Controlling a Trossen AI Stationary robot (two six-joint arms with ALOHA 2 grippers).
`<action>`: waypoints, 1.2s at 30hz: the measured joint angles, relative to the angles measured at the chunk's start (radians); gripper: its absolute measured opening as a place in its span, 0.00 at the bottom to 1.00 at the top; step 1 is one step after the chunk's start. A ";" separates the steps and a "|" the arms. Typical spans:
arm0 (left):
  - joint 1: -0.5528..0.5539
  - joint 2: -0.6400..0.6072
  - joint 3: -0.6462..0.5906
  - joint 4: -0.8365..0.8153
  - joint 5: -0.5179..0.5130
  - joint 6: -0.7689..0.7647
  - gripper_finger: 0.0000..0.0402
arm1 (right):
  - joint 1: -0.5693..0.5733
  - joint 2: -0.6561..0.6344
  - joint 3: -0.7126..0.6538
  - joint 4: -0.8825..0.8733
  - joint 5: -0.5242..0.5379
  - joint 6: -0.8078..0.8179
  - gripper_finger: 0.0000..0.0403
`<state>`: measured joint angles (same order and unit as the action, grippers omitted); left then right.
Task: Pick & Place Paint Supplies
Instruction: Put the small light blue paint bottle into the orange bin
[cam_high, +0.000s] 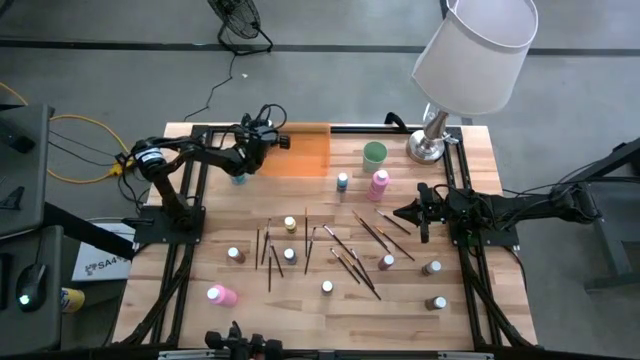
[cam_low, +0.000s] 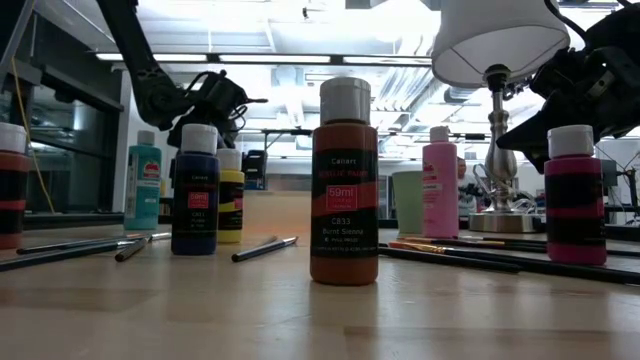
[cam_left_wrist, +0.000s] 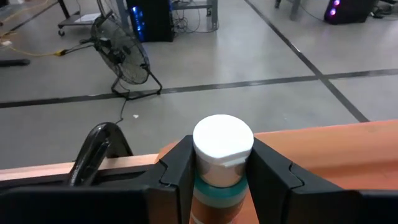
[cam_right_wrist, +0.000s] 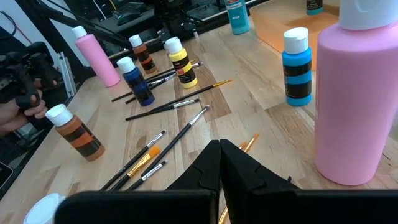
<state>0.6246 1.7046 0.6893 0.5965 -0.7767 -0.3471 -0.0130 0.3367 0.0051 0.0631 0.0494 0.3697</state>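
My left gripper (cam_high: 262, 140) is at the table's far left, by the left edge of the orange tray (cam_high: 300, 150), shut on a white-capped paint bottle (cam_left_wrist: 222, 140) with a teal band. In the low view that gripper (cam_low: 215, 100) hangs well above the tabletop. My right gripper (cam_right_wrist: 221, 155) is shut and empty, low over the table's right side (cam_high: 410, 212), next to a tall pink bottle (cam_right_wrist: 357, 93). Several small bottles stand upright and thin dark brushes (cam_high: 350, 250) lie flat across the middle of the table. My left gripper pinches the bottle between its two fingers (cam_left_wrist: 180, 165), just under the white cap at the neck (cam_left_wrist: 217, 180). The bottle stands upright in the hold. Its lower part is hidden by the fingers, so whether its base rests on anything does not show.
A teal bottle (cam_high: 238, 178) stands on the table near the left gripper. A pale green cup (cam_high: 374, 153) and a lamp (cam_high: 430, 140) stand at the far right. A blue bottle (cam_high: 343, 181) is beside the pink one. Black rails frame the table.
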 joint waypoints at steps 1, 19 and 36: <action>0.005 0.000 0.000 -0.001 0.003 -0.002 0.28 | 0.000 0.000 0.000 0.000 0.000 0.000 0.01; 0.006 0.000 0.000 -0.024 0.014 -0.004 0.39 | 0.000 0.000 0.000 0.000 0.000 0.000 0.01; 0.006 -0.041 0.000 -0.014 0.052 0.114 0.53 | 0.000 0.000 0.000 0.000 0.000 0.000 0.01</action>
<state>0.6304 1.6638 0.6891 0.5821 -0.7246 -0.2332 -0.0130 0.3367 0.0051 0.0631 0.0493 0.3695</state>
